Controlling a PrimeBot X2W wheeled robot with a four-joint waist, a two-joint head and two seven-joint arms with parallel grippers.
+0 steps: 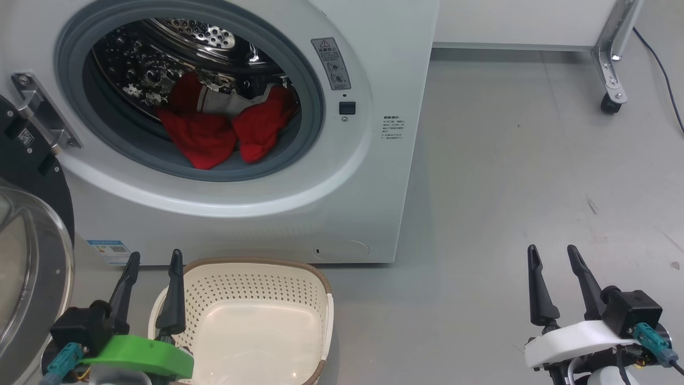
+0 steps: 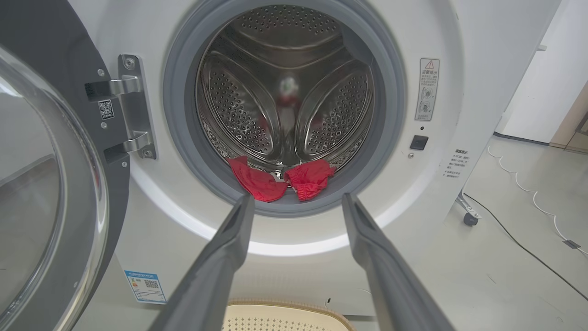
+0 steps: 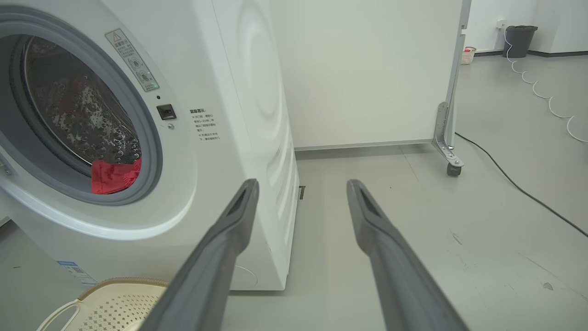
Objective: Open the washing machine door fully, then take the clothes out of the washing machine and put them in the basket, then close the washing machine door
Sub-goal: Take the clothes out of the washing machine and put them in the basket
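The large round washing machine door (image 1: 29,256), a glossy black ring around a bulging clear glass bowl, stands swung wide on its hinge at the far left, so the opening step looks done. Beside it the left gripper (image 1: 155,258) hovers low, jaws spread wide and empty, one finger over the rim of the small cream perforated plastic basket (image 1: 251,262). The basket sits on the floor just in front of the machine and holds nothing yet. Above it, the bright red clothes (image 1: 200,136) with pale panels lie at the front lip of the steel drum, inside the big white front-loading washing machine (image 1: 374,176). Far right, the right gripper (image 1: 552,250) hangs over bare floor, jaws likewise apart and empty. What is left, as I judge it, is lifting the garments out, dropping them in the basket and shutting the door.
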